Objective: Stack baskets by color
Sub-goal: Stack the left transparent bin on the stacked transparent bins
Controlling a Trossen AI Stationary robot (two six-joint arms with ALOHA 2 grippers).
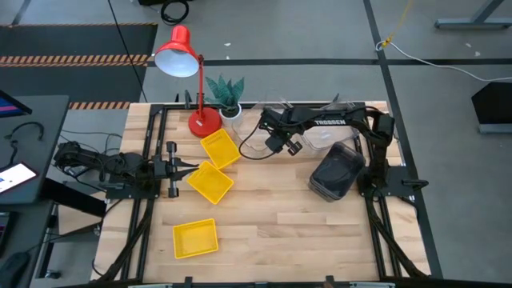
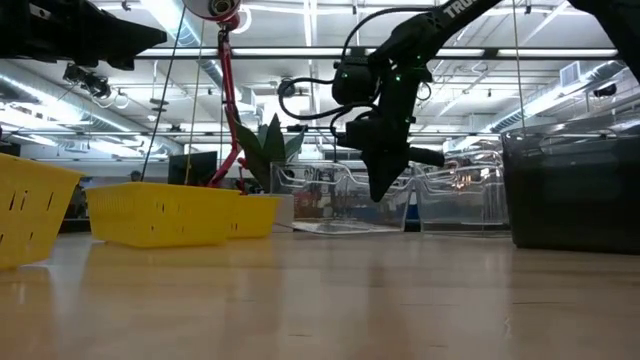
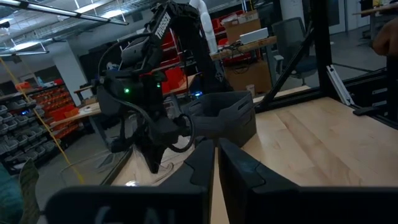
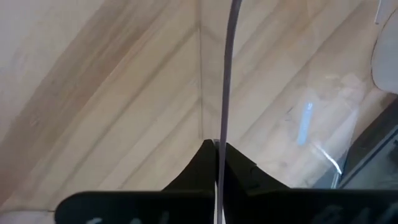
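My right gripper [image 1: 270, 147] [image 4: 217, 147] reaches over the table's far middle, pointing steeply down, shut on a clear basket [image 1: 253, 145] [image 2: 325, 205] whose bottom looks to rest on the table. More clear baskets [image 1: 322, 134] stand right of it at the far edge. A dark grey stack [image 1: 337, 173] stands on the right. Three yellow baskets lie apart: two [image 1: 220, 150] [image 1: 210, 182] left of centre, one [image 1: 195, 238] near the front. My left gripper [image 1: 190, 170] [image 3: 216, 157] waits shut at the left, level, just beside the middle yellow basket. My right gripper pinches the clear basket's thin upright wall at its top rim [image 4: 225, 127] between its two fingers [image 2: 383, 188]. The fingers come from above, slanting steeply down. The wall runs straight out from between the fingertips, one on each face.
A red desk lamp [image 1: 186, 72] and a small potted plant [image 1: 227, 94] stand at the far edge, left of centre. Black frame rails [image 1: 152, 152] run along both sides. Bare wood lies across the near middle and right [image 1: 304, 232].
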